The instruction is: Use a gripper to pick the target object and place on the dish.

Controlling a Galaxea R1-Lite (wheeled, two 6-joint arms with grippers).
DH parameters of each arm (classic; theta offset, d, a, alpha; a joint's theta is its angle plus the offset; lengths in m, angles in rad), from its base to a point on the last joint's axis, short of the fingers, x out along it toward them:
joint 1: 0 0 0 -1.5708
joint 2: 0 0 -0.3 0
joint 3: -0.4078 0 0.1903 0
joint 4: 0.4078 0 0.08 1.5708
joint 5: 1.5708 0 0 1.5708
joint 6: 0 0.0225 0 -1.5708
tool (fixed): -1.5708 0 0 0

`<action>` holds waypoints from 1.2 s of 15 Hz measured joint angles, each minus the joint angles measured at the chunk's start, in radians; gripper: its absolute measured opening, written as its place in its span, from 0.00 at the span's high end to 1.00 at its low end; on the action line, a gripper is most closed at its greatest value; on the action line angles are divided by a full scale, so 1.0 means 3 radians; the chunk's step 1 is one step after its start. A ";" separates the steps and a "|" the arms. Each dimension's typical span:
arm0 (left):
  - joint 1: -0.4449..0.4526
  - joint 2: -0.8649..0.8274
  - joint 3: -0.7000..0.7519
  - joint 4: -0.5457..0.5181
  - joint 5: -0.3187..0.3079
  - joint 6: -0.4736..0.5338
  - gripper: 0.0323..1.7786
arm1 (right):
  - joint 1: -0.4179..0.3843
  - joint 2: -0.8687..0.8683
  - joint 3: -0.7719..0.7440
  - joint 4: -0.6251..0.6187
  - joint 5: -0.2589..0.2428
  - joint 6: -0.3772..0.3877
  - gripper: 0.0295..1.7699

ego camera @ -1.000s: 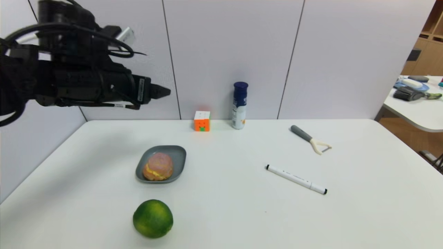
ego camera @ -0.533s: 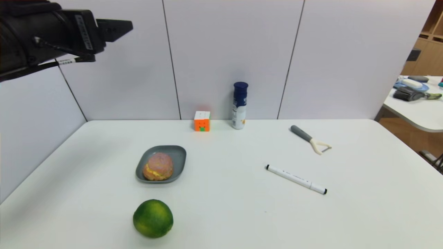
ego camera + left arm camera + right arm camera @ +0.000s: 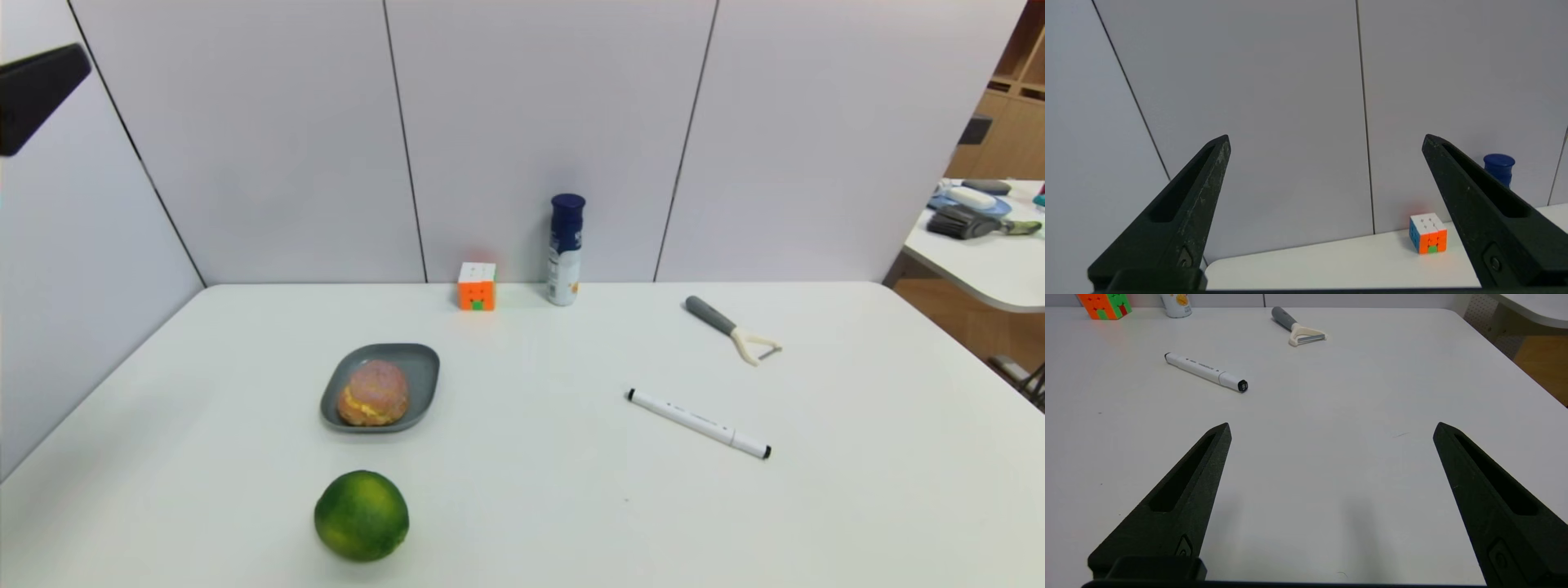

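The cream puff [image 3: 373, 394] sits on the grey dish [image 3: 420, 366] as before. The left end effector [image 3: 1326, 141], fingers spread wide and empty, has risen to the upper left edge, well apart from it. The right end effector [image 3: 1331, 428] hovers open over bare worktop [image 3: 1331, 465].

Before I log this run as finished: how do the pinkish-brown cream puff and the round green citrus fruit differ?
The pinkish-brown cream puff lies in the shallow grey dish; the round green citrus fruit sits on the bare white table, nearer the robot. The puff has a yellow filling seam; the fruit is plain green and looks larger. Both are roundish, and no gripper touches either.
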 joint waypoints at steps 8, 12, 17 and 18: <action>0.0566 -0.1540 0.1372 0.0542 -0.0124 0.0173 0.05 | 0.0000 0.0000 0.0000 0.0000 -0.0001 0.0000 0.03; 0.0911 -0.2091 0.1961 0.0735 -0.0627 -0.0056 0.05 | 0.0000 0.0000 0.0000 -0.0001 0.0000 0.0000 0.03; 0.1043 -0.2392 0.2643 0.0816 -0.0740 -0.0118 0.05 | 0.0000 0.0000 0.0000 0.0000 0.0000 -0.0003 0.03; 0.1046 -0.2409 0.2688 0.0880 -0.0745 -0.0098 0.05 | 0.0000 0.0000 0.0000 0.0000 0.0000 0.0000 0.03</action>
